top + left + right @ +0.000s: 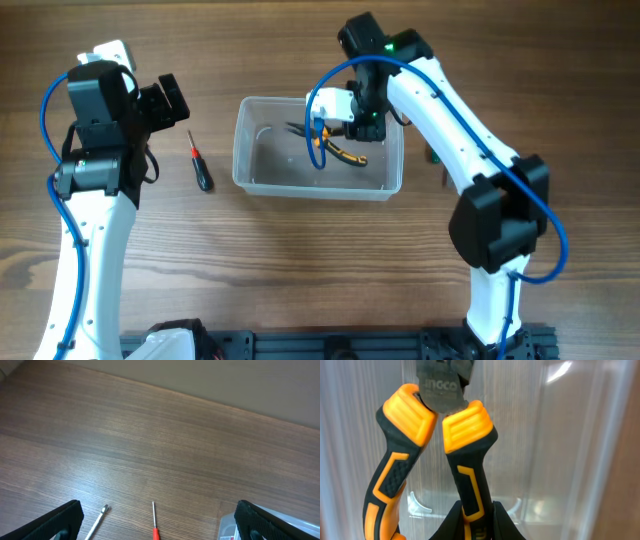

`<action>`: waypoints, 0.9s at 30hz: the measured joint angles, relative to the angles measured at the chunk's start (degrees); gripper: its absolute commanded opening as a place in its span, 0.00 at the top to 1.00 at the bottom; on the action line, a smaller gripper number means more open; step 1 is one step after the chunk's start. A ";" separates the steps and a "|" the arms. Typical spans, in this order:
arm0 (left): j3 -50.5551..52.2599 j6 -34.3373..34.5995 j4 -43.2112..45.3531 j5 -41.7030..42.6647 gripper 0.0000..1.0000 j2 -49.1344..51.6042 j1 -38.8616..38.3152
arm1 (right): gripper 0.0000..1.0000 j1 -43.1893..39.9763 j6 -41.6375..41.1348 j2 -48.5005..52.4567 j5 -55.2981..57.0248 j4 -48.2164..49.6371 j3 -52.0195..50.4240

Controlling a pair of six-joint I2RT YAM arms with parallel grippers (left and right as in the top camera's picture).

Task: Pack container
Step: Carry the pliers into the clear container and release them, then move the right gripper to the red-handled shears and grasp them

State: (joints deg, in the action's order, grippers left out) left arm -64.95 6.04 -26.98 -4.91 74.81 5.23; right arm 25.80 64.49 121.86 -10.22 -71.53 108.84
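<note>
The container (248,160) is a clear plastic bin in the middle of the table. My right gripper (352,128) hangs over its right half, shut on one handle of orange-and-black pliers (338,148). In the right wrist view the pliers (465,460) hang inside the bin, with the jaws (476,522) clamped on the right handle. My left gripper (165,100) is open and empty, left of the bin. A red-and-black screwdriver (200,165) lies on the table between it and the bin. Its red shaft end shows in the left wrist view (155,522), between the open fingers (157,530).
A second tool with a silver shaft (99,521) lies left of the screwdriver in the left wrist view. A corner of the bin (227,527) shows at that view's lower right. A small dark-green item (432,157) lies right of the bin, partly hidden by my right arm.
</note>
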 measured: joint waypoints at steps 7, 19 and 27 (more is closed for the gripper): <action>0.00 0.00 0.00 0.00 0.00 0.00 0.00 | 0.95 -4.76 0.55 5.62 0.42 6.71 -6.47; 0.00 0.00 0.00 0.00 0.00 0.00 0.00 | 0.58 -6.34 -2.97 5.68 -0.07 11.76 -6.49; 0.00 0.00 0.00 0.02 0.00 0.00 0.00 | 0.58 -6.51 -19.74 -1.27 1.09 11.96 -4.79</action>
State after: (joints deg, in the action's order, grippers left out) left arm -64.95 6.04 -26.98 -4.89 74.81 5.23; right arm 19.29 44.75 120.60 -9.13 -59.57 104.05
